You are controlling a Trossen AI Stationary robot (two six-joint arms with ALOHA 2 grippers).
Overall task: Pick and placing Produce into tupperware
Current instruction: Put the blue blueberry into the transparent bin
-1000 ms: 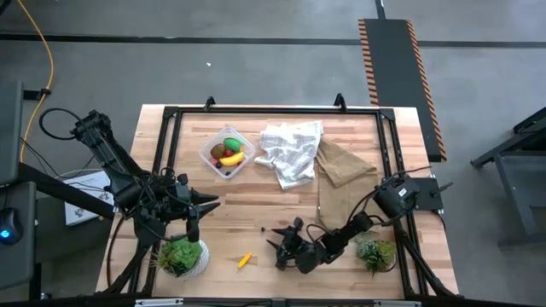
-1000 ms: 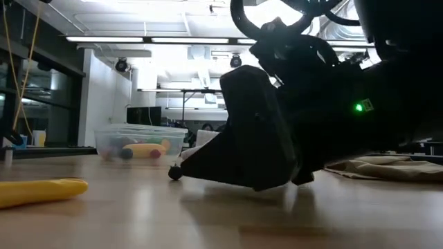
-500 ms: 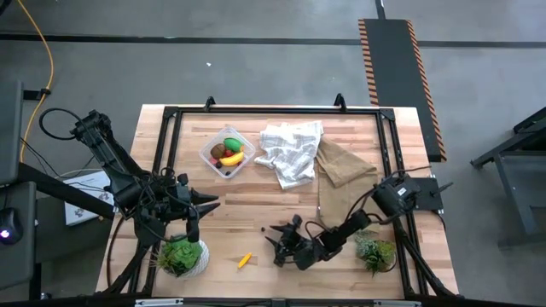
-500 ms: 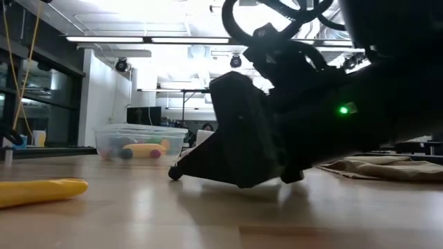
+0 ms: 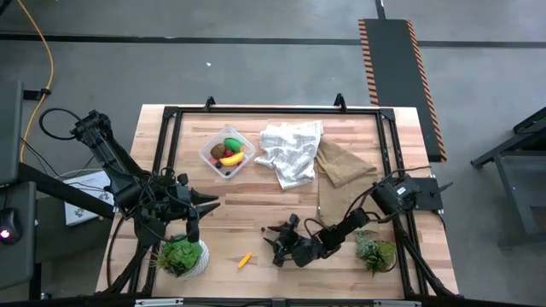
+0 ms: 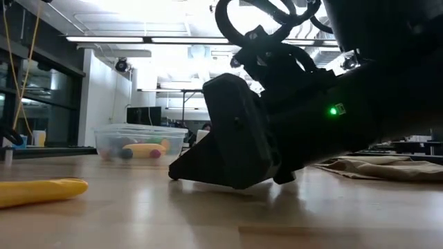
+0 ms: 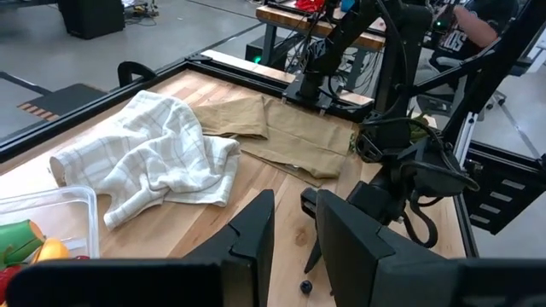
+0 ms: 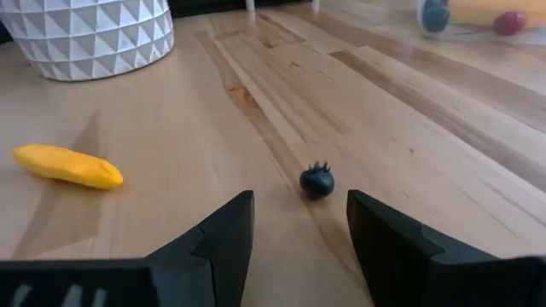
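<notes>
The right gripper (image 5: 275, 246) sat low over the near part of the table (image 5: 256, 213), fingers spread apart and holding nothing. In the right wrist view a small dark berry (image 8: 316, 182) lay on the bare wood just ahead of the gap between the two fingers (image 8: 223, 232), apart from both. The berry is round, so I judged that no long axis matters for the approach; a short forward advance should bring it between the fingers.

A yellow banana piece (image 5: 245, 260) lay on the wood near the front edge, off to one side of the same gripper, its long axis running slantwise across the boards. It was near the white faceted pot (image 8: 85, 34) of a leafy plant (image 5: 181, 253). The right arm was clearly the nearer one to both loose pieces.

The left gripper (image 5: 212, 203) waited above the table's left side. Its fingers (image 7: 256, 234) stood a narrow gap apart with nothing between them.

The clear tub (image 5: 226, 153) sat at the far left of the table, well apart from the berry. It already held a green oval, a yellow piece, a brown ball and some red. A white checked cloth (image 5: 290, 149) and a tan cloth (image 5: 341, 162) lay beside it to the right.
</notes>
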